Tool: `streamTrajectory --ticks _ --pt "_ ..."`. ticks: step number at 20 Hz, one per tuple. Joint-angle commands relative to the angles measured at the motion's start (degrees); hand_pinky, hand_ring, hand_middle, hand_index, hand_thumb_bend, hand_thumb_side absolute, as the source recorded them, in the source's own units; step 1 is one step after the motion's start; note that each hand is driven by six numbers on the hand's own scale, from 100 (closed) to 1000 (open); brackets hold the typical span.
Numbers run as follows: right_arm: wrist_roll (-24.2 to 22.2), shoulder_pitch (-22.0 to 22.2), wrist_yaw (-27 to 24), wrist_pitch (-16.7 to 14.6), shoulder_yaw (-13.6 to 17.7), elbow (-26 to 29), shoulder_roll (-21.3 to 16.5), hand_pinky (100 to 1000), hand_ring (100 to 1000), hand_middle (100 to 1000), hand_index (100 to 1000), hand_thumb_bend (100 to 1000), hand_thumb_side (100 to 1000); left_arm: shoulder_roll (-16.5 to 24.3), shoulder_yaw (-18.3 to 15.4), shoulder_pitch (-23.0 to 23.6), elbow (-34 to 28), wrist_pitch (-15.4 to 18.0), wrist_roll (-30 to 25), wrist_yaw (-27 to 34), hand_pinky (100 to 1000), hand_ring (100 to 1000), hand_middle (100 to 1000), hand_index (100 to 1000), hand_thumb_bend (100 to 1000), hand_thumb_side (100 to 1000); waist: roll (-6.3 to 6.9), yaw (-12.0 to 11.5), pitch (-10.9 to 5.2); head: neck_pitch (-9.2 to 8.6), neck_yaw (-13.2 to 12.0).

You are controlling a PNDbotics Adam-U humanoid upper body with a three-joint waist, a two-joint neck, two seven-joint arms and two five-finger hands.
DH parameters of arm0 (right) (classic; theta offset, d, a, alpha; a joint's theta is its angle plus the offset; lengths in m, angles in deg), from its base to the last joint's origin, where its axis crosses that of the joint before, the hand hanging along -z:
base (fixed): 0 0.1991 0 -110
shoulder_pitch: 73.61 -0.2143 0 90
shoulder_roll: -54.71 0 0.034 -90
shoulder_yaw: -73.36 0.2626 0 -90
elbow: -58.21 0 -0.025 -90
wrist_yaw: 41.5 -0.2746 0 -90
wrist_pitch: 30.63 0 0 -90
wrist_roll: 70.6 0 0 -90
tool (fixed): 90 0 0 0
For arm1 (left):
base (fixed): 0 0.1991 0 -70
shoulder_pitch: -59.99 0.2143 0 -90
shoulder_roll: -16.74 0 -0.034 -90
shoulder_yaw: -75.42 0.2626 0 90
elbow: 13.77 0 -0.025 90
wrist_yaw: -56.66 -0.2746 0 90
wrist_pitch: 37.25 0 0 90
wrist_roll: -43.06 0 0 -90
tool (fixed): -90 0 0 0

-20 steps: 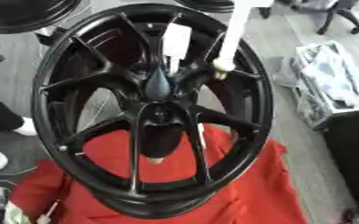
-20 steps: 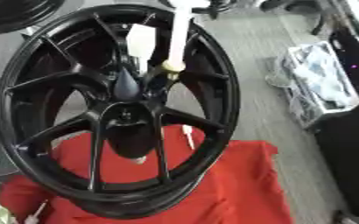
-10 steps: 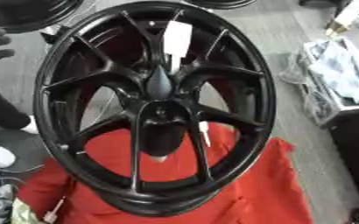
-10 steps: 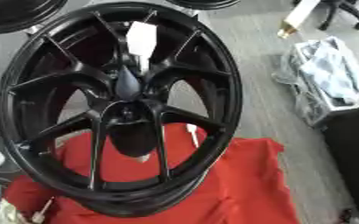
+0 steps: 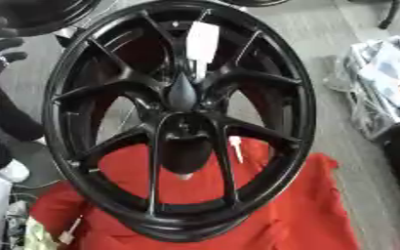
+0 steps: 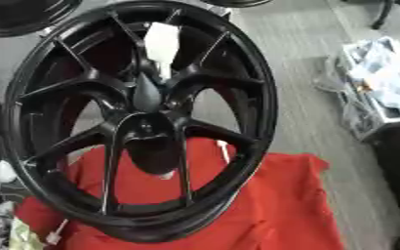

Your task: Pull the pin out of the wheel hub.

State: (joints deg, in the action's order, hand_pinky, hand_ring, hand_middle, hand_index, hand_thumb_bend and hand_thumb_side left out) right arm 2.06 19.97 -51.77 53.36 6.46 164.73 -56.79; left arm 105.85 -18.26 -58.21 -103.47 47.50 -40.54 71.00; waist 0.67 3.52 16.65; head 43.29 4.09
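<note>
Grey floor runs open to the right of our one glossy black multi-spoke wheel (image 5: 178, 122), which lies face up on a red cloth (image 5: 271, 205). We see its hub (image 5: 184, 128) at centre, with a white tag (image 5: 202, 43) hanging between the upper spokes. No pin is discernible at the hub. A dark gloved shape (image 5: 0, 46) at the left edge is cut off; whether it is our left hand, and its fingers' state, cannot be told. Our right hand is out of view. Cluttered packaging (image 6: 378, 83) crowds the right edge.

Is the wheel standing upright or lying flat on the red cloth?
Lying flat: the wheel lies face up on the red cloth.
</note>
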Motion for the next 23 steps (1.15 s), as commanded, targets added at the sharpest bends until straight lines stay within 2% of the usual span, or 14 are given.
streamTrajectory --ticks 1,6,9,11,13,15,17,20,23 --pt "-0.6 0.4 5.0 0.1 1.0 -1.8 0.5 1000 833 761 912 100 142 1.0 -0.3 -0.8 -1.1 0.2 0.0 0.1 699 691 598 711 100 740 -0.05 -0.1 -0.67 -0.59 0.1" --pt "-1.4 0.8 7.2 0.9 1.1 -3.6 2.1 1000 833 765 919 100 154 0.9 -0.3 -0.8 -1.1 0.2 0.0 0.2 699 691 597 710 100 749 -0.03 -0.3 -0.61 -0.57 0.1" --pt "-1.0 0.7 6.3 1.5 1.4 -3.9 2.6 1000 817 751 910 100 100 0.9 -0.3 -0.8 -1.1 0.1 0.0 0.2 699 690 597 710 100 749 -0.06 -0.3 -0.64 -0.50 0.0" --pt "0.6 0.1 3.9 2.2 1.7 -3.4 2.8 981 785 722 890 100 599 0.9 -0.3 -0.8 -1.1 0.1 0.0 0.2 699 690 597 710 100 749 -0.04 -0.3 -0.67 -0.48 -0.1" --pt "4.1 -0.8 -1.3 2.8 1.4 -1.8 3.0 957 743 663 836 100 628 0.9 -0.2 -0.8 -1.1 0.2 0.0 0.2 699 690 597 710 100 749 0.02 -0.3 -0.70 -0.53 -0.2" --pt "6.5 -2.2 -7.5 3.0 0.5 0.1 3.3 955 736 654 826 100 645 0.8 0.0 -0.8 -1.2 0.2 -0.2 0.2 698 689 597 710 100 748 0.15 -0.4 -0.72 -0.54 -0.1" --pt "7.0 -4.4 -14.0 2.7 -0.5 1.3 3.8 961 747 668 837 100 631 0.6 0.2 -0.9 -1.3 0.3 -0.4 0.2 698 690 598 711 100 746 0.38 -0.6 -0.76 -0.62 0.1" --pt "3.7 -7.6 -21.4 1.8 -1.8 1.3 4.5 967 756 674 840 100 615 0.2 0.6 -1.1 -1.7 0.7 -0.8 0.2 699 692 601 713 100 740 0.80 -0.9 -0.74 -1.01 0.5" --pt "-0.2 -10.2 -24.3 2.3 -2.2 -0.7 5.5 955 726 622 802 100 612 -0.1 1.0 -1.3 -2.3 1.1 -1.2 0.3 699 693 602 714 100 736 1.22 -1.1 -0.65 -1.43 0.6"
